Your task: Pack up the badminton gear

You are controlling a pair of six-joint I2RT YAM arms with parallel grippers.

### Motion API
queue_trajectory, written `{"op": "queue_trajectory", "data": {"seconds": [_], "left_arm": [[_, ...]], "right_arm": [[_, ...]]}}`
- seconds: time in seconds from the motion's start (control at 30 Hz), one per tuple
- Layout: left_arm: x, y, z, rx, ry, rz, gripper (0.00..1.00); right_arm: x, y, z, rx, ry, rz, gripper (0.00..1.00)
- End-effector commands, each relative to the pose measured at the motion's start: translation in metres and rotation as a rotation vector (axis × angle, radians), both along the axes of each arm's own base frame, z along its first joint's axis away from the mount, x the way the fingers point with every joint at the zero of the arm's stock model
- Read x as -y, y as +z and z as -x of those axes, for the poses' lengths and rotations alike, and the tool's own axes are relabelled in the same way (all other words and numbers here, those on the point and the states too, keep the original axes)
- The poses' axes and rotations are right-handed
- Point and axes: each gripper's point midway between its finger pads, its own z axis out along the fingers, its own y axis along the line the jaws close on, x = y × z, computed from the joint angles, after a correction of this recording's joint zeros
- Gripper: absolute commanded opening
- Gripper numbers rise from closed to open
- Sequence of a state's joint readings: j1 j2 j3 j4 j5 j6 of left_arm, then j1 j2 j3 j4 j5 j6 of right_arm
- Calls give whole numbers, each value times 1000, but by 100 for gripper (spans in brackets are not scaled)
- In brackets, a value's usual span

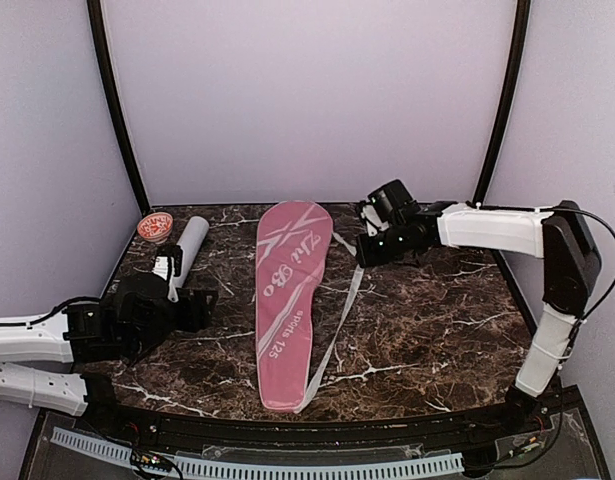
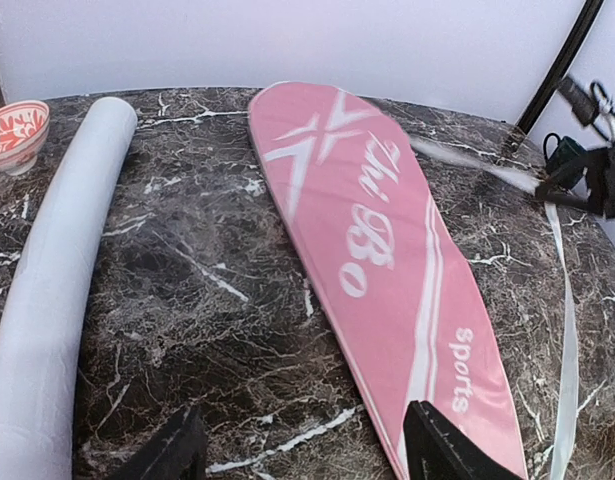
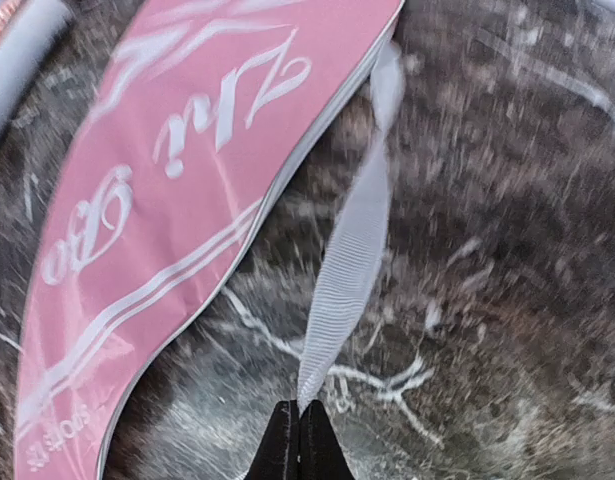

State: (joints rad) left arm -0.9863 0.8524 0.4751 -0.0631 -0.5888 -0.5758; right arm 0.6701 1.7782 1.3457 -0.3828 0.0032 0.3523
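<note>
Both arms are working: the right gripper is pinching the white strap of the pink cover lying mid-table; the left gripper is hanging open, empty, near the white tube. No rackets or shuttlecocks are showing, suggesting packing is nearing completion.

"What's on the marble table?"

"A pink cover, white lettering up, lying flat; a long white tube apart on its left; a red-patterned bowl near the tube's far end; a white strap along the cover's right; the left gripper spread, empty."
</note>
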Motion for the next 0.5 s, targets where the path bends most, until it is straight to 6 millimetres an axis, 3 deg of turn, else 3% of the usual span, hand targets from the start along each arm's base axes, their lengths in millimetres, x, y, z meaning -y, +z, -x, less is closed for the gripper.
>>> {"op": "queue_trajectory", "data": {"seconds": [0.0,0.07,0.13,0.3,0.47], "left_arm": [[2,-1,-5,-3,-9,-12,70],[3,-3,-5,-16,-16,-13,70],[5,-5,-6,-32,-26,-18,70],[15,-18,-9,-109,-82,-42,73],[25,-19,-23,-174,-133,-38,78]], "right_arm": [[-6,-64,26,-107,55,28,0],[0,-85,34,-145,57,59,0],[7,-91,36,-146,39,81,0],[21,-73,24,-83,-4,97,6],[29,-52,16,-37,-16,95,38]]}}
